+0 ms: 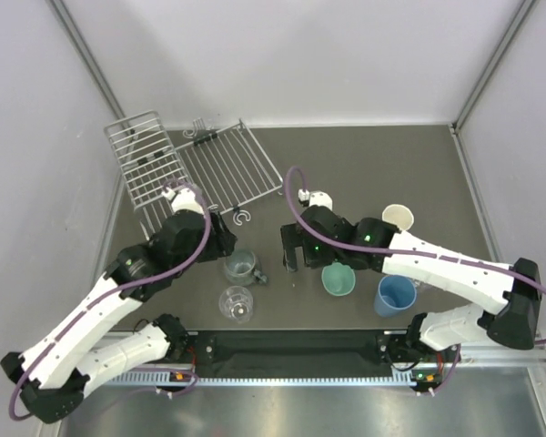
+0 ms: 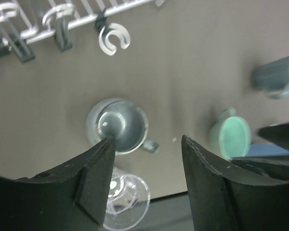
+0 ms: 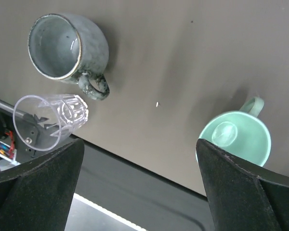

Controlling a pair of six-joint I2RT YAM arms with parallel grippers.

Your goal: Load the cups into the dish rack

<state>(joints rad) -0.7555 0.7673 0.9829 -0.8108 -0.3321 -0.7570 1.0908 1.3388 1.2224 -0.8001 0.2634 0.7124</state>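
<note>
The silver wire dish rack (image 1: 191, 168) lies at the back left, with no cup in it. A grey-teal mug (image 1: 241, 267) and a clear glass (image 1: 237, 304) stand near the front centre. A mint-green mug (image 1: 338, 279), a blue tumbler (image 1: 395, 295) and a cream cup (image 1: 398, 218) are to the right. My left gripper (image 2: 147, 144) is open and empty above the grey-teal mug (image 2: 120, 126) and the clear glass (image 2: 127, 199). My right gripper (image 3: 139, 149) is open wide and empty, between the grey-teal mug (image 3: 62, 45) and the mint-green mug (image 3: 238, 137).
A silver hook (image 1: 243, 218) is clipped to the front edge of the rack, also in the left wrist view (image 2: 113, 38). The black front rail (image 1: 291, 346) runs along the near table edge. The right arm (image 1: 437, 259) stretches over the cups on the right.
</note>
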